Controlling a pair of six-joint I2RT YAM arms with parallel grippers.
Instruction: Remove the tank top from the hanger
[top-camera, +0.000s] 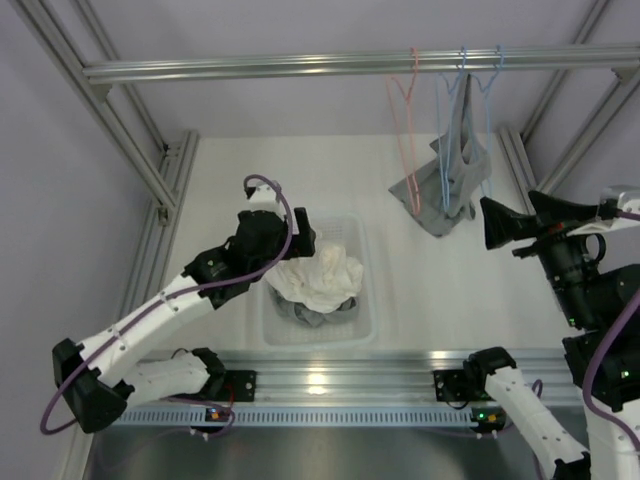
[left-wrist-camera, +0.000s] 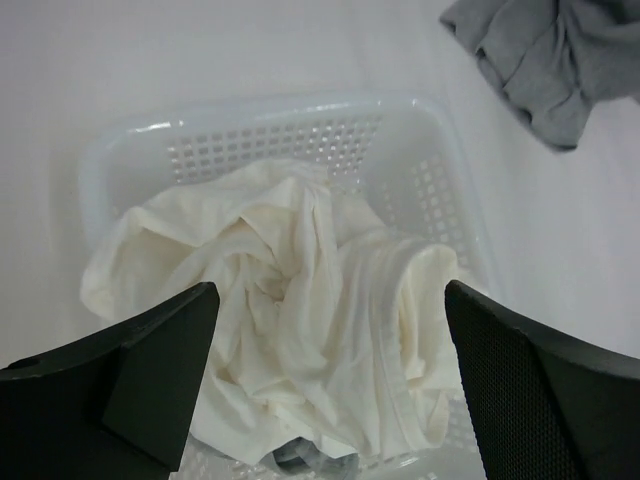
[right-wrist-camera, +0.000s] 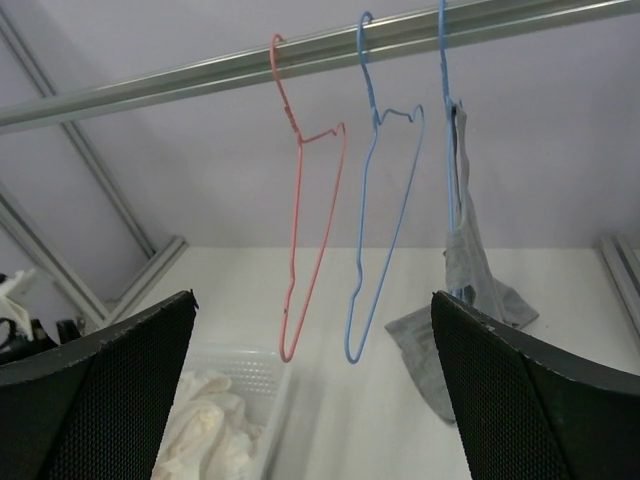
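A grey tank top (top-camera: 458, 165) hangs from the rightmost blue hanger (top-camera: 492, 95) on the rail, and its lower end lies crumpled on the table. In the right wrist view the tank top (right-wrist-camera: 466, 262) hangs on that hanger (right-wrist-camera: 446, 130) at the right. My right gripper (top-camera: 492, 225) is open and empty, just right of the tank top, and it also shows in the right wrist view (right-wrist-camera: 312, 300). My left gripper (top-camera: 303, 240) is open and empty over the basket, with a white garment (left-wrist-camera: 300, 300) between its open jaws in the left wrist view (left-wrist-camera: 330, 295).
A pink hanger (right-wrist-camera: 305, 200) and a second blue hanger (right-wrist-camera: 385, 220) hang bare on the rail (top-camera: 300, 68). A white basket (top-camera: 355, 235) at the table's middle holds the white garment (top-camera: 318, 278) over a grey one (top-camera: 312, 316). Frame posts stand at both sides.
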